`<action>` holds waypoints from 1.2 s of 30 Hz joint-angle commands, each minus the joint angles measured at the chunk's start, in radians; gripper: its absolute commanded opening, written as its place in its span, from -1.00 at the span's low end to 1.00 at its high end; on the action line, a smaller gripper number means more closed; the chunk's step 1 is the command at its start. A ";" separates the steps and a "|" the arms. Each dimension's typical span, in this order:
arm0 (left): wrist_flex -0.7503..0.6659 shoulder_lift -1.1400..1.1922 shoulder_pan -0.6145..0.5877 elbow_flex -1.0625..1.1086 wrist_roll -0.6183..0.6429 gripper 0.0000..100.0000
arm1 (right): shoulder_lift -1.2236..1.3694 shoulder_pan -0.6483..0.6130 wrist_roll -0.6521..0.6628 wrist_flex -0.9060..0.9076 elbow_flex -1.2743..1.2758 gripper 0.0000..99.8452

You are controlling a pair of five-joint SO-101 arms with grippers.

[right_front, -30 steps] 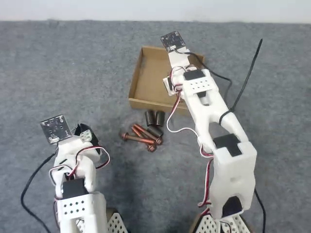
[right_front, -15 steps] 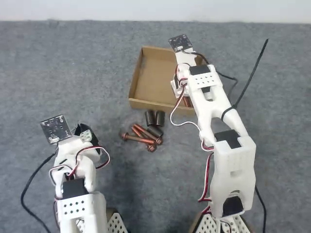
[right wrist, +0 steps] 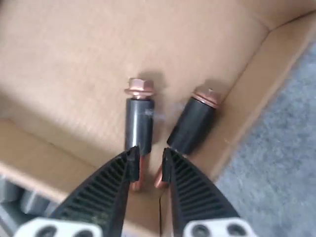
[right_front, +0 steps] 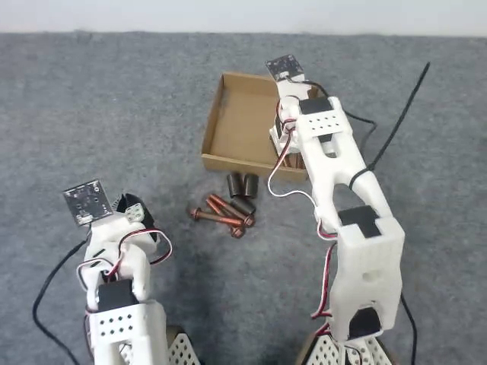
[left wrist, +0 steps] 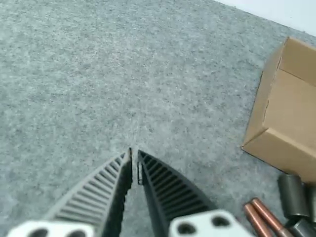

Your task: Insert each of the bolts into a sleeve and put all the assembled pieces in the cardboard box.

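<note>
The right arm [right_front: 335,163] stretches out over the right side of the box [right_front: 240,122], which sits on the grey carpet [right_front: 99,114] at the far middle of the scene. The right gripper [right wrist: 148,157] hangs just above the box floor by its near right corner. Its fingers are a little apart and hold nothing. Beneath it lie two pieces, each a bolt pushed through a dark sleeve. The left piece [right wrist: 138,118] and the right piece [right wrist: 195,126] lie side by side, not touching, with their copper heads pointing to the far side. The ends of their shanks pass under the fingertips. On the carpet just near of the box are three loose sleeves [right_front: 242,184], close together. A small heap of copper bolts [right_front: 223,214] lies just near of them, the bolts touching one another. The left arm [right_front: 122,266] is drawn back at the near left, well apart from the parts. The left gripper [left wrist: 133,154] is above bare carpet, its fingers closed to a thin slit and empty.
</note>
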 commanded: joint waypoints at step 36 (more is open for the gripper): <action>0.005 -0.008 0.000 -0.012 -0.011 -0.98 | -0.855 -0.280 -0.299 0.110 0.707 -0.90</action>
